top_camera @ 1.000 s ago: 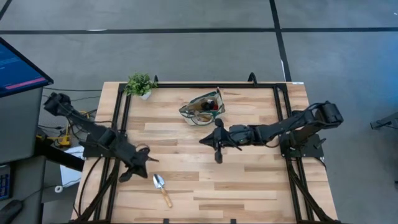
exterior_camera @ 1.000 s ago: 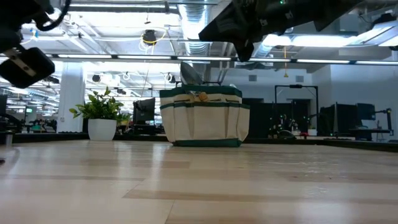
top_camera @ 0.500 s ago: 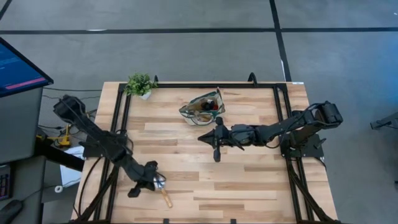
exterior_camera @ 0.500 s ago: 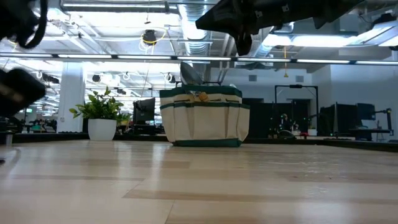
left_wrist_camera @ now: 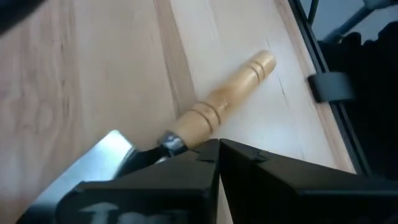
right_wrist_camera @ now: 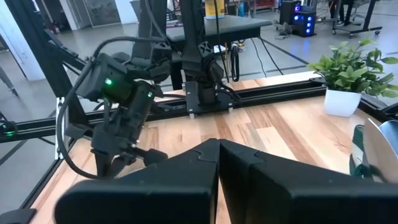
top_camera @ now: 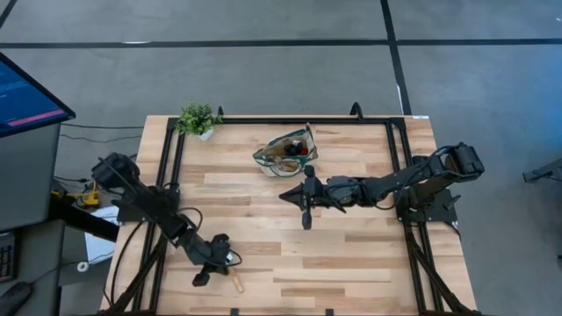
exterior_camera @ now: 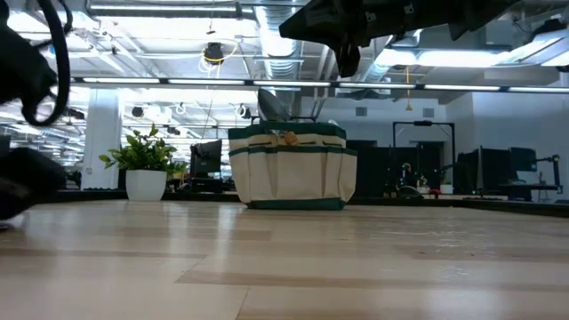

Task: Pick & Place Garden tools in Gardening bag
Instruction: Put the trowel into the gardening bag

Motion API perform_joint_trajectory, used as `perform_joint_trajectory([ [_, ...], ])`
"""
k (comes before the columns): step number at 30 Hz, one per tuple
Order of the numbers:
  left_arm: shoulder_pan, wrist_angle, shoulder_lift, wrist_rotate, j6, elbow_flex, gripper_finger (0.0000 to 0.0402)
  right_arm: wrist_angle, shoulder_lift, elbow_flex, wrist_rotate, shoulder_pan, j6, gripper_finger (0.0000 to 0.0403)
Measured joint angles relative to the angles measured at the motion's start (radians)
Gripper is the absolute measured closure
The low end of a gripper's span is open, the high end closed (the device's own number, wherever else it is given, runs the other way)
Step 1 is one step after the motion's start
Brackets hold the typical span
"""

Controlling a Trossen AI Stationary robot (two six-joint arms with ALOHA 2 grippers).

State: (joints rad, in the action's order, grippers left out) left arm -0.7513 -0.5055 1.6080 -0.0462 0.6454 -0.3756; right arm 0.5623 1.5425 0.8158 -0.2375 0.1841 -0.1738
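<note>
we hold the left tool (top_camera: 213,260) clenched, lower left, above the trowel (left_wrist_camera: 205,112), aligned for pickup; right tool (top_camera: 305,206) clenched, idle mid-frame.

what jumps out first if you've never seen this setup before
The left end effector, shut, sits low over the last loose trowel near the table's front edge, its tip at the neck between the silver blade and the wooden handle. Toward the back stands the gardening bag, with tools already poking out. The right end effector, shut, hangs above mid-table, just in front of the bag.
</note>
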Motion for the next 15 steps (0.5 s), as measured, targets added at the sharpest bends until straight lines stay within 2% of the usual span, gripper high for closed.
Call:
perform_joint_trajectory([
  [4, 0.01, -0.052, 0.051, -0.023, 0.009, -0.003, 0.04, 0.0, 0.0, 0.0, 0.0, 0.0, 0.0, 0.0403],
  [9, 0.045, -0.1, 0.061, -0.087, -0.097, -0.001, 0.04, 0.0, 0.0, 0.0, 0.0, 0.0, 0.0, 0.0403],
  [15, 0.133, -0.102, 0.061, -0.089, -0.183, -0.001, 0.04, 0.001, 0.0, 0.0, -0.002, 0.013, 0.016, 0.0403],
])
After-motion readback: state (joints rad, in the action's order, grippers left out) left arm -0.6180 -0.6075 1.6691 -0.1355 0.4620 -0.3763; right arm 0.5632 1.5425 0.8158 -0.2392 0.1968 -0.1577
